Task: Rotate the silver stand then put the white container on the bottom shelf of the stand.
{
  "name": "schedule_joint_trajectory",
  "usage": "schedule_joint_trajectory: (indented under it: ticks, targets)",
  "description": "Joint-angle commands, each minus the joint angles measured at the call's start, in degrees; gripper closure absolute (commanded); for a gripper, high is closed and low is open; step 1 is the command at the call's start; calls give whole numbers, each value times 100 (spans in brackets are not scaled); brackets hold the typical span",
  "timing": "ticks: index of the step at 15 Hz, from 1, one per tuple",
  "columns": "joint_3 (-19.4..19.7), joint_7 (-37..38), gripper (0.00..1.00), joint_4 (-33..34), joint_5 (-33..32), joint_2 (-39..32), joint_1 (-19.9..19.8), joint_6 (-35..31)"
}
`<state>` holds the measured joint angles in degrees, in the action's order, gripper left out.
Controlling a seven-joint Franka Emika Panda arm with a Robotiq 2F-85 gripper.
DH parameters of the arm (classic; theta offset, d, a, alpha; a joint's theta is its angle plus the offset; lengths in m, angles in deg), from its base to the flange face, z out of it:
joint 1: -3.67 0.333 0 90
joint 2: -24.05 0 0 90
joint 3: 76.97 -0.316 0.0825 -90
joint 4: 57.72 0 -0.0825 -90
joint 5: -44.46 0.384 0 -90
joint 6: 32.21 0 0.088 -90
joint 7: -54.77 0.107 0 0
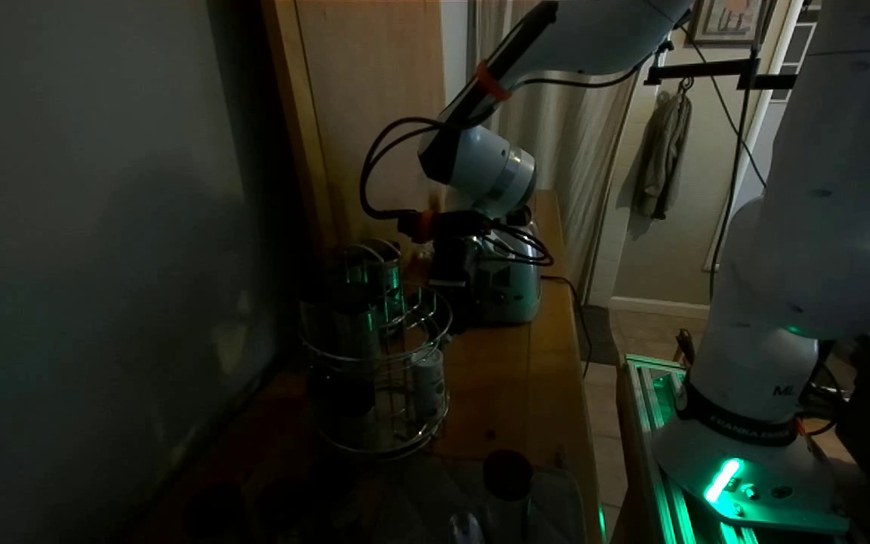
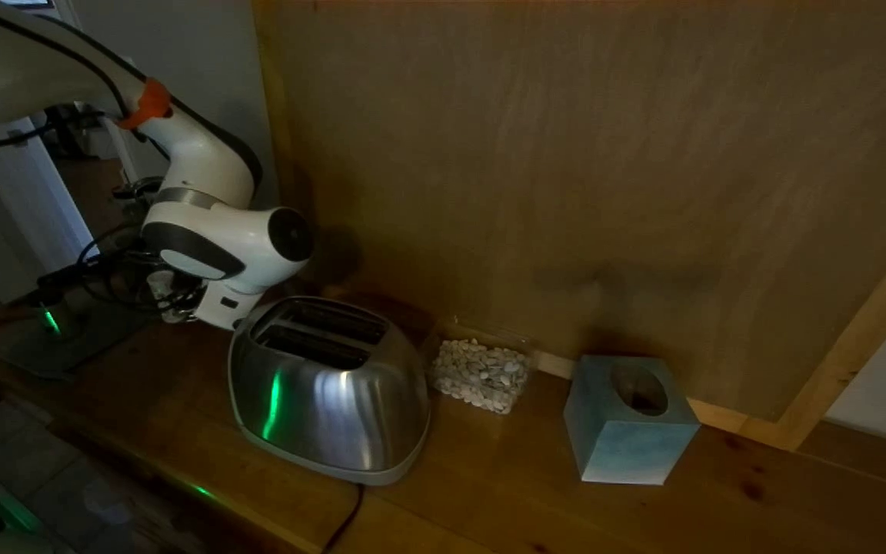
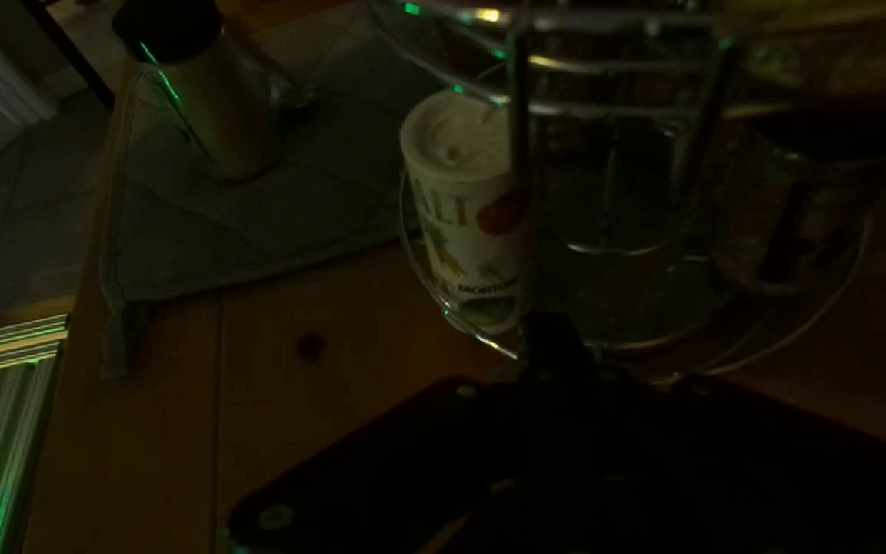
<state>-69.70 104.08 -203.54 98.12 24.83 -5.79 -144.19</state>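
Observation:
The silver stand [image 1: 377,361] is a two-tier round wire rack on the wooden counter; it also shows close up in the wrist view [image 3: 612,108]. The white container [image 1: 427,384] has a printed salt label in the wrist view [image 3: 462,223]. It stands upright on the bottom shelf [image 3: 481,336], inside its wire rim, beside an upright wire post. My gripper [image 3: 552,335] is shut, its dark fingertips at the rim of the bottom shelf, just right of the container's base. Whether it touches the wire cannot be told. In an exterior view the arm and cables mostly hide the stand [image 2: 181,314].
Jars stand on the upper tier [image 1: 356,329], and a dark jar [image 3: 781,208] on the lower tier. A dark-lidded jar [image 3: 204,100] stands on a grey mat [image 3: 204,238]. The toaster [image 2: 328,392] is close behind the arm. A pebble box [image 2: 481,373] and tissue box [image 2: 631,431] stand beyond.

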Motion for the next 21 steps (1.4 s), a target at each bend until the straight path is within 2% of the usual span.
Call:
schedule_joint_trajectory:
  ticks: [1, 7, 11, 13, 18, 21]
  targets:
    - [47, 1, 72, 86, -1, 61, 26, 25]
    - [17, 123, 32, 7, -209, 487, 31, -101]
    - [-69, 410, 4, -10, -672, 971, 19, -141]
    - [-150, 648, 0, -7, -1025, 1269, 6, -171]
    - [-580, 1473, 0, -14, -2279, 2173, -10, -428]
    - [-845, 1816, 0, 20, -3048, 2686, -6, -349]
